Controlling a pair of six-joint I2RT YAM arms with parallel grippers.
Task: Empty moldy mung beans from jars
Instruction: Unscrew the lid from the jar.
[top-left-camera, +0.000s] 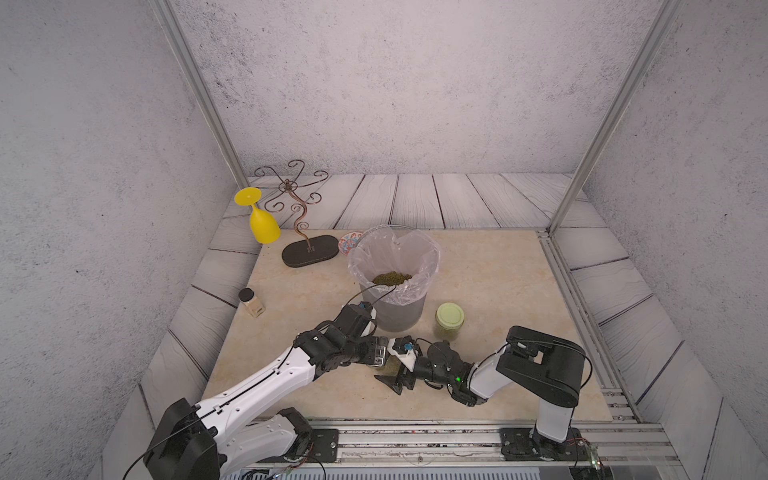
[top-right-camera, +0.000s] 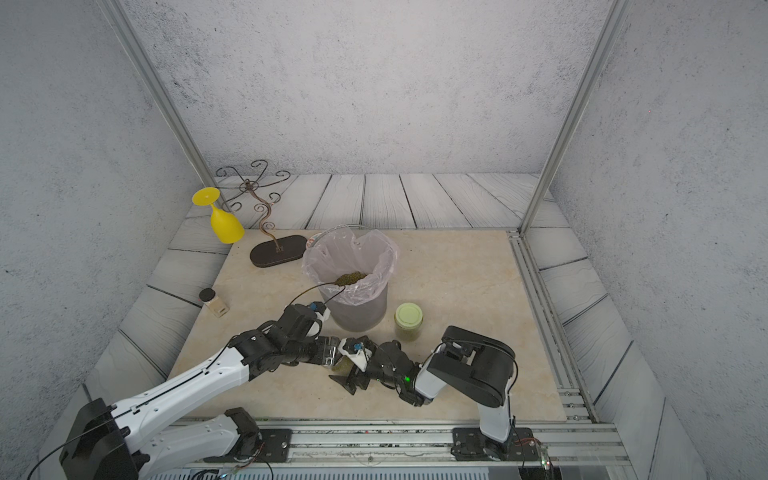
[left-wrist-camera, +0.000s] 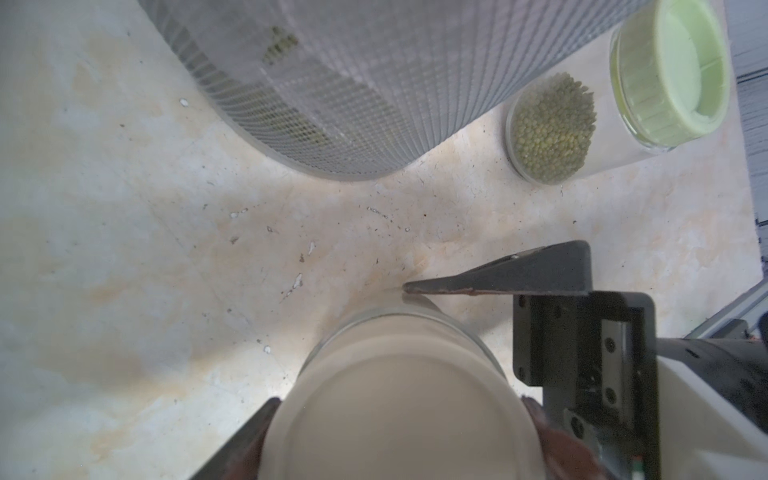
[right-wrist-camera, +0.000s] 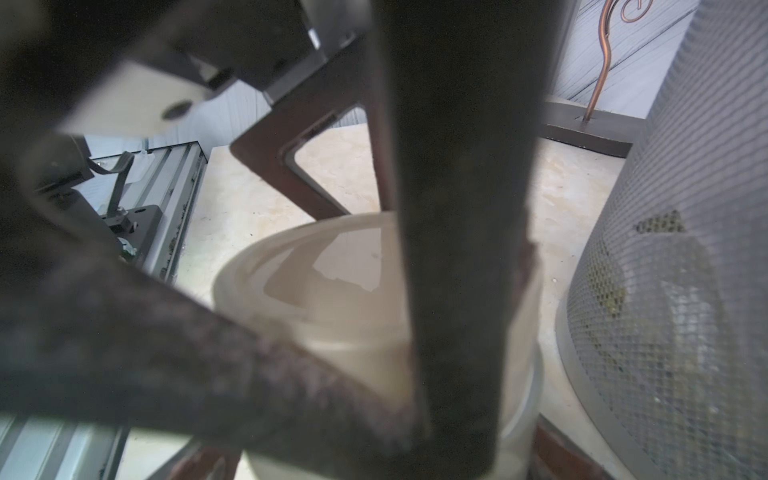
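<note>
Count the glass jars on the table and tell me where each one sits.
2. The green-lidded jar stands beside the grey bin, on its right. The beige-lidded jar stands just in front of that bin. Another could be hidden behind the bin.

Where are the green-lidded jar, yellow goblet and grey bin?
green-lidded jar (top-left-camera: 449, 313): a top view, its lid.
yellow goblet (top-left-camera: 264, 227): a top view, its bowl.
grey bin (top-left-camera: 399, 315): a top view, its wall.

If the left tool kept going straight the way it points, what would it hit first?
The beige round lid of the clear glass jar: it sits between the left tool's fingers, directly ahead. How much gap remains to the palm cannot be told.
</note>
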